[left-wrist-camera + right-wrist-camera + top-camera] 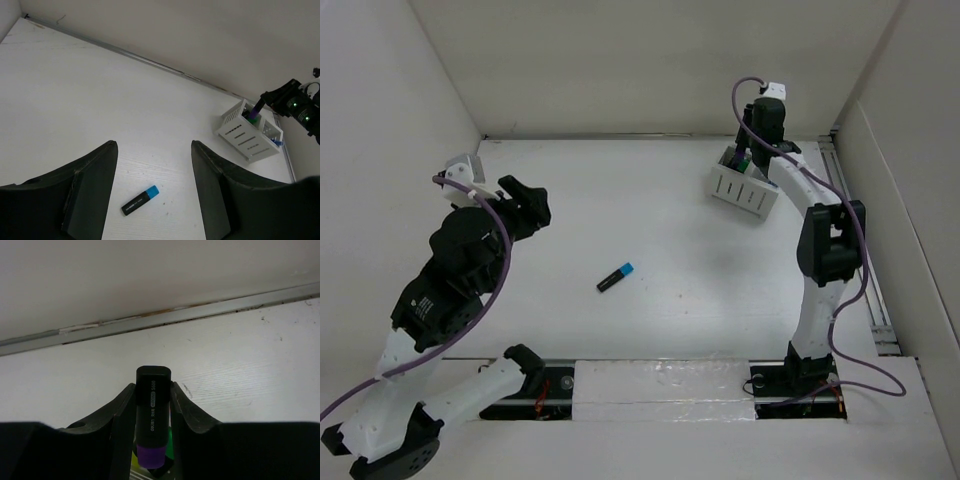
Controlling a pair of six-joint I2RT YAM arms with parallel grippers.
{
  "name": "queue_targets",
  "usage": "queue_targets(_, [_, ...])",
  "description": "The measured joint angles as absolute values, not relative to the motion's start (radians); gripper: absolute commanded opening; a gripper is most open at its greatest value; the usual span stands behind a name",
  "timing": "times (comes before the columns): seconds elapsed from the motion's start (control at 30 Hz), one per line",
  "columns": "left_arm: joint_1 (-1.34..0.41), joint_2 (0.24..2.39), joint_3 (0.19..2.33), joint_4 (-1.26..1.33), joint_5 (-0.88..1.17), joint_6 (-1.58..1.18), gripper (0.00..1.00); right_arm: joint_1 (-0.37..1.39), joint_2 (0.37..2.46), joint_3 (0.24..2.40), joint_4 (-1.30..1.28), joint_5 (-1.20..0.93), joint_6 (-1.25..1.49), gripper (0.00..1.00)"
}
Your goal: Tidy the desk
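From above, the white desk [620, 190] fills the floor of the enclosure. A blue marker [615, 278] lies loose near its middle, well apart from the holder box [748, 187] at the far right. The right gripper [752, 152] hangs over that box, and the left gripper [532, 203] hovers at the left.

On the left wrist camera, the jaws stand apart with nothing between them, and the blue marker lies on the desk below.

On the right wrist camera, the jaws are clamped on a purple marker [152, 415], cap down, above the box.

By my judgement one marker is nearly stowed, and the blue one is left to fetch.
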State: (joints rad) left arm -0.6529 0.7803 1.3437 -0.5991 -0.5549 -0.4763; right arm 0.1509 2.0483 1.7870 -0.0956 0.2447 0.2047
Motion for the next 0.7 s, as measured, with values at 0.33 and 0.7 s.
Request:
queue_targets(0.33, [-0.653, 0.708, 1.349, -0.634, -0.613, -0.498, 0.59, 0.212, 2.007, 1.607, -0.029, 0.287, 0.187, 0.66])
queue_targets(0.7, [-0.653, 0.730, 1.322, -0.565, -0.565, -0.398, 0.63, 0.310, 1.747, 1.574, -0.091, 0.292, 0.170, 0.48])
